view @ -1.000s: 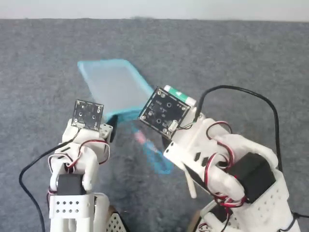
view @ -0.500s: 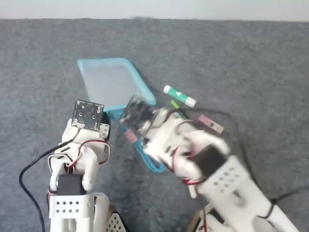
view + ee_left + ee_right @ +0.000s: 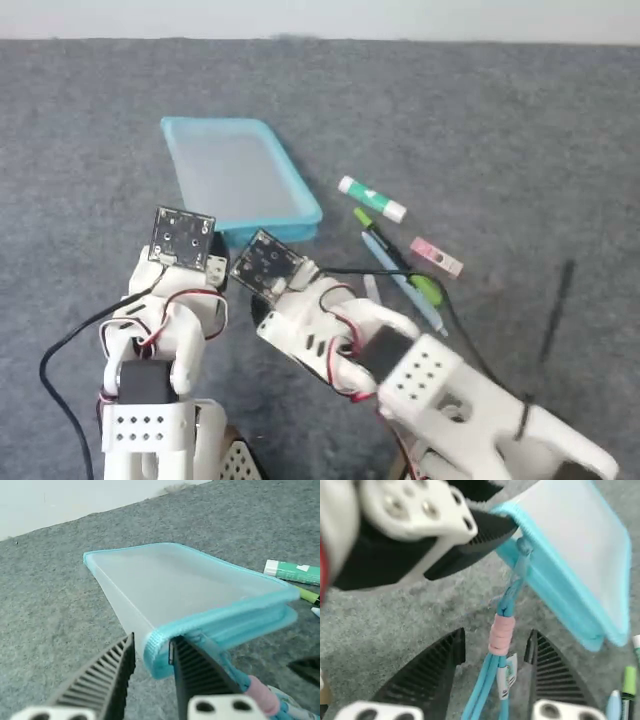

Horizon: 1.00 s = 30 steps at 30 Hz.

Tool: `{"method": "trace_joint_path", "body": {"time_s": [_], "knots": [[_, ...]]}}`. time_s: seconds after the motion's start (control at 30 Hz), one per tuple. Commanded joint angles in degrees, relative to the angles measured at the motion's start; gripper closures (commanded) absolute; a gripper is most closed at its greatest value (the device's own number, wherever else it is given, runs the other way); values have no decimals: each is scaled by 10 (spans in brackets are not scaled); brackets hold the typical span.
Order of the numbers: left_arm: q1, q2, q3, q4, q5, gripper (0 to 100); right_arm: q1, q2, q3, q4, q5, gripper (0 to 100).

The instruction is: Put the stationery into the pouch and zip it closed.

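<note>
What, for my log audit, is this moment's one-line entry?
left gripper: shut on pouch | right gripper: open around cord | stationery: on table

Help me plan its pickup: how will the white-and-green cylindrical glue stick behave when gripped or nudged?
The white-and-green cylindrical glue stick lies on its side, so a nudge across its length would probably roll it, though the grey carpet should damp that. Its smooth round body may slip when pinched.

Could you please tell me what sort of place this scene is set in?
Probably a robotics lab bench: two white arms with bare wiring on a grey mat, and a pouch, pens and glue stick laid out for a trial.
</note>
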Motion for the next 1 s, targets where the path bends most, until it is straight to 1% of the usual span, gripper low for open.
{"method": "trace_joint_path", "body": {"time_s": [0.0, 0.1, 0.23, 0.47, 0.53, 0.73, 0.8, 0.87, 0.97], "knots": [[-1, -8, -42, -5, 11, 897, -5, 65, -7, -68, -9, 801], [-2, -7, -48, 5, 14, 897, 3, 101, -16, -109, -10, 801], [-2, -7, -50, 5, 12, 897, 22, 127, -37, -109, -11, 801], [-3, -7, -50, 5, 12, 897, 33, 164, -61, -116, -11, 802], [-4, -7, -48, 5, 12, 897, 34, 180, -74, -116, -12, 832], [-2, -8, -36, 5, 11, 897, 48, 204, -105, -113, -9, 992], [-2, -10, -35, 5, 11, 896, 57, 201, -105, -108, -11, 989], [-2, -11, -35, 5, 11, 896, 69, 192, -108, -79, -7, 993], [-2, -11, -31, 5, 12, 896, 92, 163, -149, 43, -7, 993]]}}
